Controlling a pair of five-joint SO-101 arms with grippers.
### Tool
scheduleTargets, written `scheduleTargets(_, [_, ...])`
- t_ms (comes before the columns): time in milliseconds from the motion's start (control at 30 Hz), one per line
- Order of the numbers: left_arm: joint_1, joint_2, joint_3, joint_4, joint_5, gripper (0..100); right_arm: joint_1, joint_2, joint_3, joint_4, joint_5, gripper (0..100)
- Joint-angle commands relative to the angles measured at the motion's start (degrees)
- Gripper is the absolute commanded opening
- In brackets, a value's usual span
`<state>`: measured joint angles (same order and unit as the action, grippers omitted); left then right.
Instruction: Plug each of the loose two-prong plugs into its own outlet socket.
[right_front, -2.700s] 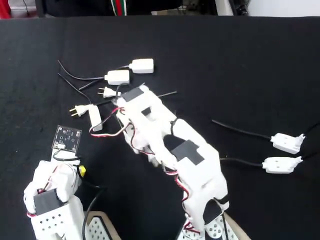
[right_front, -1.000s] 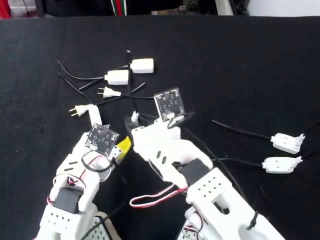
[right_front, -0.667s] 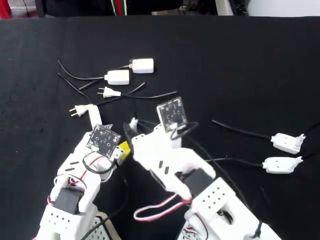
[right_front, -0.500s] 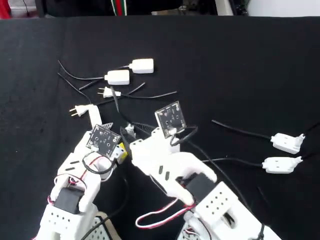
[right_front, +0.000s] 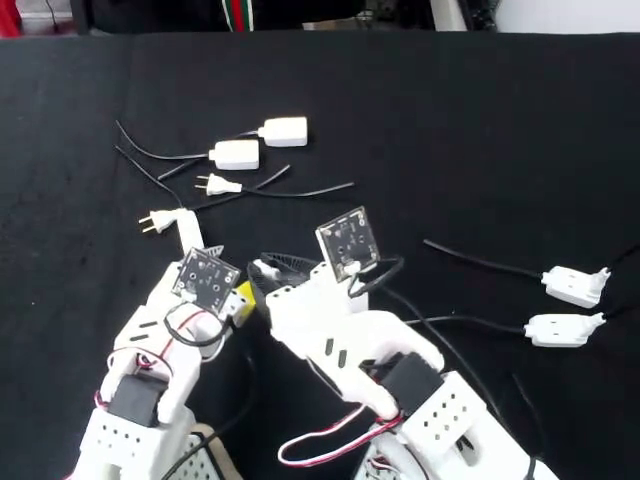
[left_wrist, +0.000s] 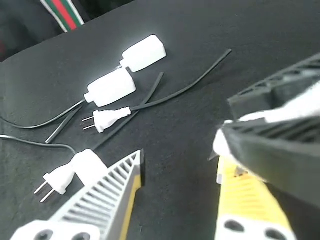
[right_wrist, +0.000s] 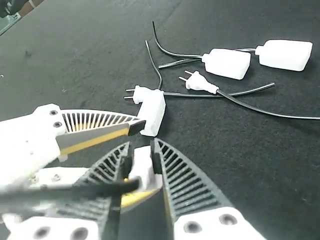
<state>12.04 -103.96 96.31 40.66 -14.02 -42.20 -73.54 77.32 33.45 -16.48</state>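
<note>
4 sockets (right_front: 285, 131), 2 loose plugs (right_front: 218, 184) — left claw (left_wrist: 180, 160) spread wide, right claw (right_wrist: 140, 149) clamping a 3rd plug (right_wrist: 142, 170)

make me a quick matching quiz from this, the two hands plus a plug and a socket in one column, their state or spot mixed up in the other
Things
1. left hand
2. right hand
3. small plug
4. far-right socket

States or places
a. lies loose beside two white sockets
b. open, nothing between its fingers
c. near the right edge of the table in the high view
d. shut on a white corded piece

Pairs: 1-b, 2-d, 3-a, 4-c
</note>
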Motion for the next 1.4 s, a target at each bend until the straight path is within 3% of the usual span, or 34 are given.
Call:
scheduleTargets(0, [-0.7,-0.4,0.9,-1.7,0.4,25,-1.2,0.4,-2.0,0.8,0.1,1.1])
scheduleTargets(167, [-1.3,-0.4,-1.2,4.7,-1.1,25,6.8,0.5,-4.3,0.8,1.8,1.1])
scheduleTargets(333, [-3.6,-0.4,-4.4,14.8,-8.4,25,8.3,2.3,-4.8,0.4,2.5,1.1])
scheduleTargets(433, [-8.7,-0.4,-4.0,15.7,-11.8,25,8.3,6.8,-6.5,0.8,2.5,1.1])
scheduleTargets(633, [-25.8,-0.4,1.0,16.1,-17.0,25,9.4,26.4,-18.2,8.8,6.2,1.1])
scheduleTargets(833, [-34.2,-0.4,0.0,25.6,-20.0,25,10.8,48.7,-29.8,15.1,12.3,1.1])
scheduleTargets(1000, [-35.8,-0.4,0.0,25.8,-20.4,25,11.1,56.4,-30.8,11.5,13.6,1.1])
scheduleTargets(1267, [-36.7,-0.4,0.3,23.6,-20.2,25,11.7,56.6,-32.0,10.5,14.9,1.1])
scheduleTargets(1367, [-39.3,-0.4,0.4,21.5,-17.0,25,13.0,56.6,-34.9,10.5,14.9,1.1])
